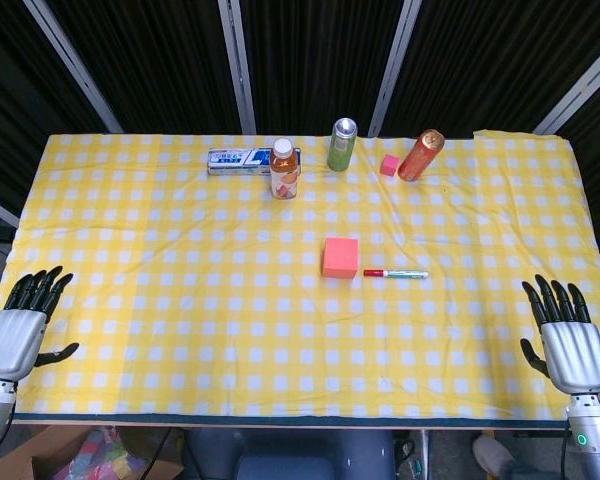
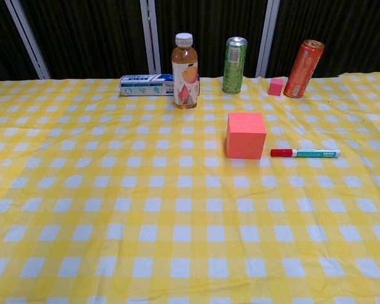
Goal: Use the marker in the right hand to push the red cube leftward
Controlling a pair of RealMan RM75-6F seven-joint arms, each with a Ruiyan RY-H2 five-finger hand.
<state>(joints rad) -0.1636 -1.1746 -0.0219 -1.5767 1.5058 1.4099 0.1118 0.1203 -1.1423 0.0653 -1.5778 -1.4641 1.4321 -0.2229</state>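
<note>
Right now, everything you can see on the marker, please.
The marker is a slim pen with a red cap at its left end, a white barrel with green print and a green right end. It looks like plastic, capped. It lies flat on the yellow checked cloth, lengthwise left to right, just right of the red cube, cap toward it with a small gap. Nothing holds it; the right hand rests open at the table's near right corner.
</note>
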